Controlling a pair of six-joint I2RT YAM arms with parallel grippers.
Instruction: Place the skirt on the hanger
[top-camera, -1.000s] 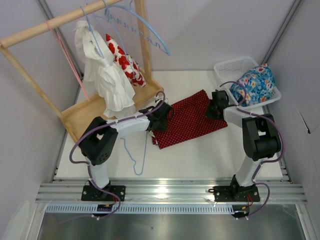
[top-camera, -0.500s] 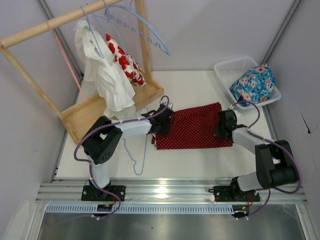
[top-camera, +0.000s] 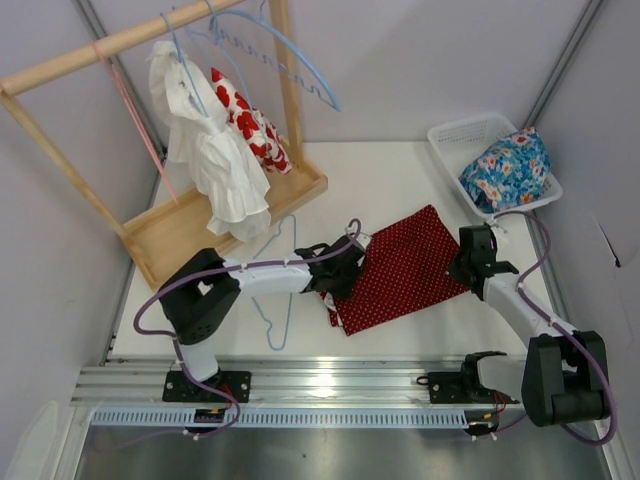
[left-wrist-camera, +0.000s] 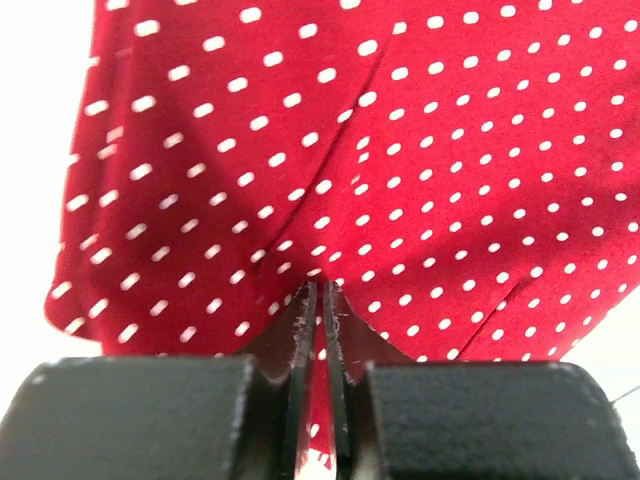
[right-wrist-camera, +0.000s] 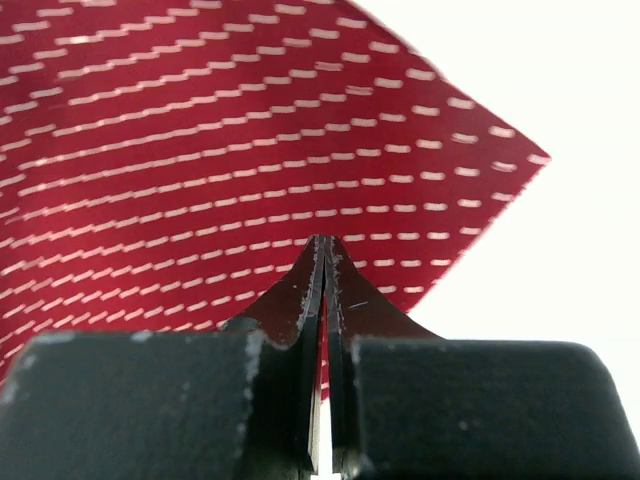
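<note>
Near edge first: we see the thin pale-blue wire hanger (top-camera: 270, 345) lying flat on the white table (top-camera: 400, 340), near the left edge. It runs under the left arm, its hook end pointing left. It sits just beside the skirt and does not touch it.

Mid-table, the dark red polka-dot fabric skirt (top-camera: 405, 270) lies spread and skewed, held at both ends. The left gripper (top-camera: 340, 275) is on its left end and the right gripper (top-camera: 470, 258) on its right end, near the right edge of the table.

From the top view we cannot read the jaws, but the wrist views settle it. In the left wrist view, the left gripper (left-wrist-camera: 320, 290) has its jaws nearly together, with a thin fold of the skirt (left-wrist-camera: 400, 150) pinched between them. In the right wrist view, the right gripper (right-wrist-camera: 320, 245) is closed tight on the skirt (right-wrist-camera: 200, 130) hem, close to a pointed corner. The dots are smeared into dashes there.

Only the top view shows the far side. At the far left corner stands a wooden garment rack (top-camera: 170, 235) holding a white ruffled garment (top-camera: 215, 160), a white cloth with red blotches (top-camera: 245, 125), a thin pink hanger (top-camera: 140, 130) and a larger blue hanger with a wavy bar (top-camera: 290, 60). At the far right corner, a white plastic basket (top-camera: 450, 135) holds a blue floral garment (top-camera: 505, 168).
</note>
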